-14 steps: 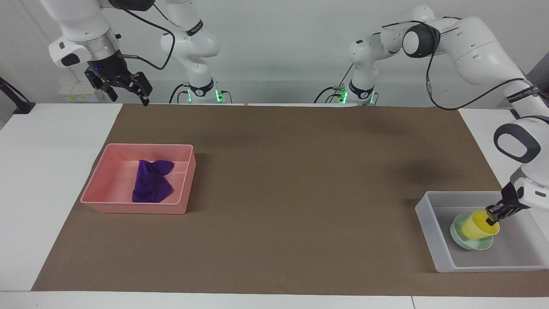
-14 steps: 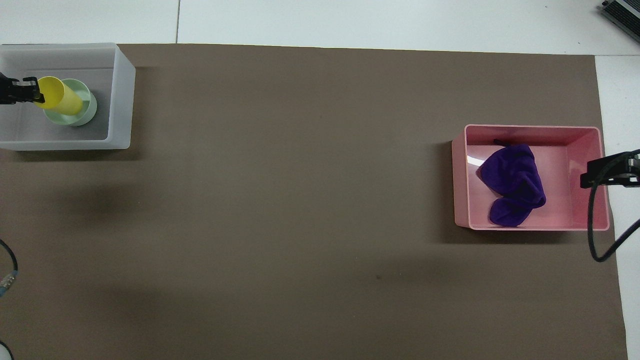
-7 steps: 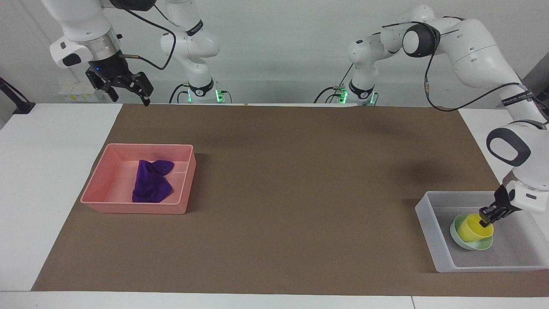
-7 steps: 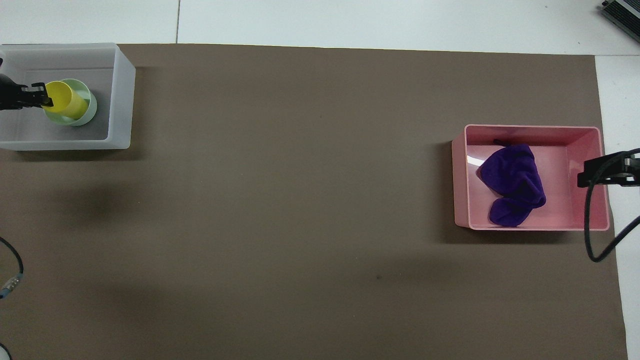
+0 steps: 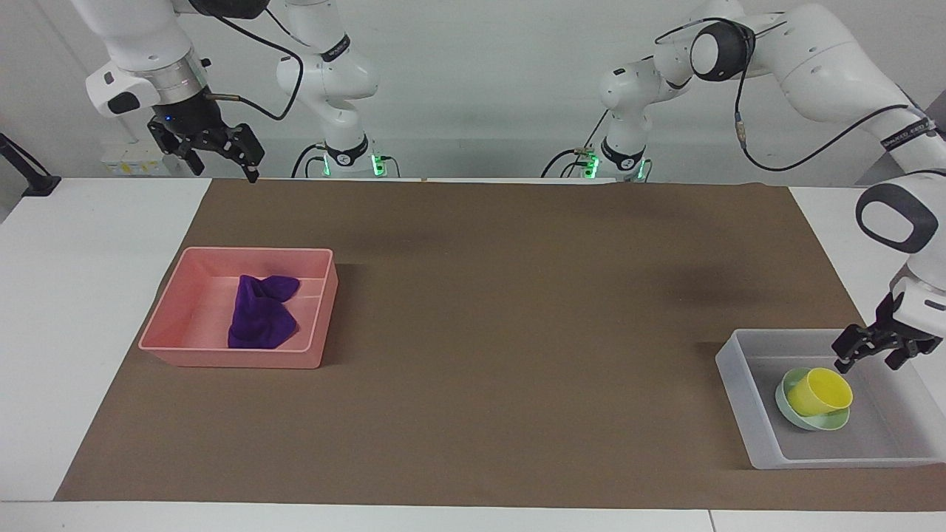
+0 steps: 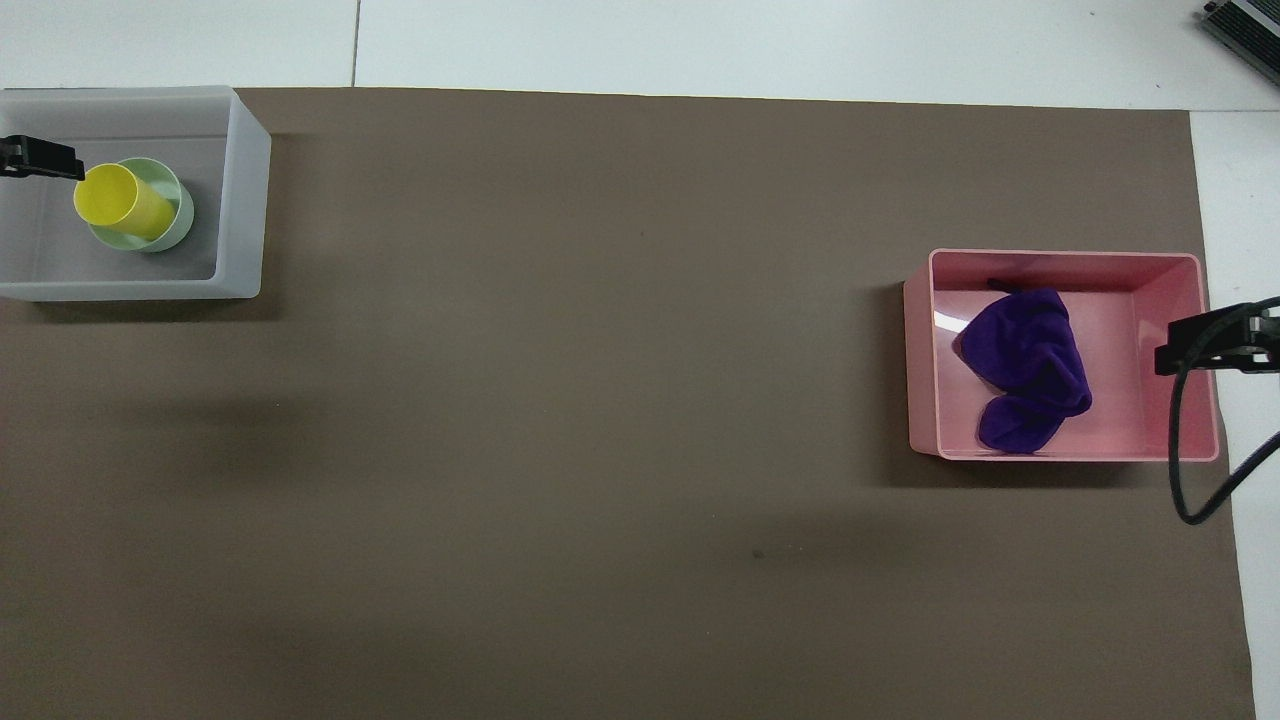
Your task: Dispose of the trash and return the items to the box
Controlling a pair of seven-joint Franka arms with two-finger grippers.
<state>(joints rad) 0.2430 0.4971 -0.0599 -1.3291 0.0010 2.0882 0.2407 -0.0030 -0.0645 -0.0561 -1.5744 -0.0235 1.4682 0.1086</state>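
- Up and off comes the left gripper (image 5: 872,356): half a second ago its fingers were on the cup's rim, now they are spread wide with nothing between them, hanging over the box (image 5: 739,384) just beside the cup (image 5: 819,391).
- Cup's down. It sits leaning inside the bowl (image 5: 831,421), mouth turned up and away from the pink tray, and the bowl lies on the box floor at the left arm's end of the table.
- From overhead you get the same story: cup (image 6: 118,200) nested in the bowl (image 6: 180,215), both within the box walls (image 6: 245,190), gripper tip (image 6: 40,158) clear of them.
- Over at the right arm's end, the rag (image 5: 260,319) lies crumpled in the pink tray (image 5: 236,359), untouched.
- Right gripper (image 5: 222,151) waits high above the pink tray's end of the table, fingers parted, holding nothing.
- Scoreline, as I read it: both items are back in the box and the trash looks binned, if that pink tray is the bin. Nothing of the task's is loose on the brown mat (image 5: 517,332).
- What's left seems only for the left arm to pull away; the job looks as good as done.
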